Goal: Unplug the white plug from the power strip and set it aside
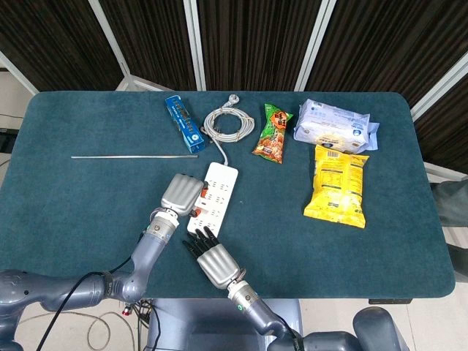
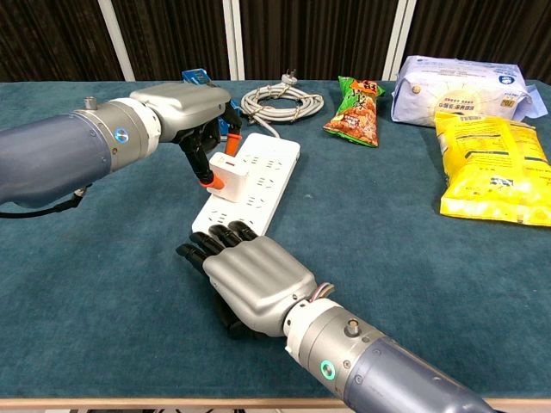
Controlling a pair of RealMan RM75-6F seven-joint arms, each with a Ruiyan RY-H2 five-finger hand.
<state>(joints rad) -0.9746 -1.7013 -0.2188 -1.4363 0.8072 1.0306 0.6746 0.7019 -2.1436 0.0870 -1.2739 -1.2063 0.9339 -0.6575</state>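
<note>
A: Where does the white plug (image 2: pixel 225 169) sit?
B: It stands seated in the power strip (image 2: pixel 258 181), on the strip's left edge about midway along its length, as your chest view shows. The strip lies on the surface (image 1: pixel 88 205) with its far end pointing away from you.

A: What is your left robot hand (image 2: pixel 194 112) doing?
B: It arches over the plug from the left. Its fingertips (image 2: pixel 207 176), tipped in orange, touch the plug's side and top; you appear to pinch it, though the thumb side is hidden, so the hold is not certain.

A: And your right robot hand (image 2: pixel 250 280)?
B: It lies palm-down with its dark fingers (image 2: pixel 215 241) resting on the near end of the strip, holding nothing, fingers slightly apart.

A: What lies beyond the strip?
B: The strip's grey cable (image 1: pixel 228 123) is coiled just past its far end. Left of the coil lies a blue box (image 1: pixel 182 123); right of it, a green-and-red snack bag (image 1: pixel 272 133). Further right are a white tissue pack (image 1: pixel 335 124) and, nearer you, a yellow bag (image 1: pixel 336 186). A thin metal rod (image 1: pixel 134 156) lies well to the left.
</note>
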